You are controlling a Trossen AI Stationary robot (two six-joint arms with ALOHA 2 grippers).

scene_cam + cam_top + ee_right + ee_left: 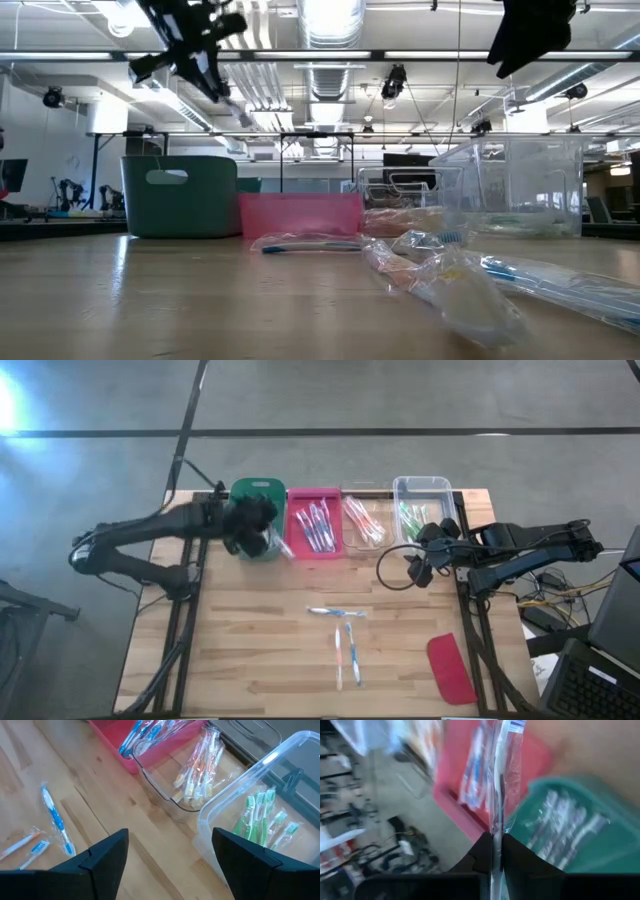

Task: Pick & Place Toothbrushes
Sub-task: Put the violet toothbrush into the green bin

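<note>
Above the green bin (258, 493), at about 11 o'clock on the table (260, 660), my left gripper (496, 851) is clamped on a wrapped toothbrush (501, 780) that hangs between bin and pink tray (300, 525). I judge this the placing step: next comes lowering over the correct container and parting the fingers. My right gripper (170, 855), fingers spread wide and holding nothing, hovers at 2 o'clock beside the clear box (436, 487).

Containers, reading 11 to 1 o'clock:
- green bin: pale wrapped brushes (565, 827), seen from my left wrist.
- pink tray: blue and pink wrapped brushes (318, 525).
- shallow clear tray (165, 795): orange-accented brushes (197, 762).
- clear box: green brushes (260, 817).

Loose toothbrushes (345, 640) lie near table centre toward 6 o'clock; a red lid (450, 668) sits at 5 o'clock.
</note>
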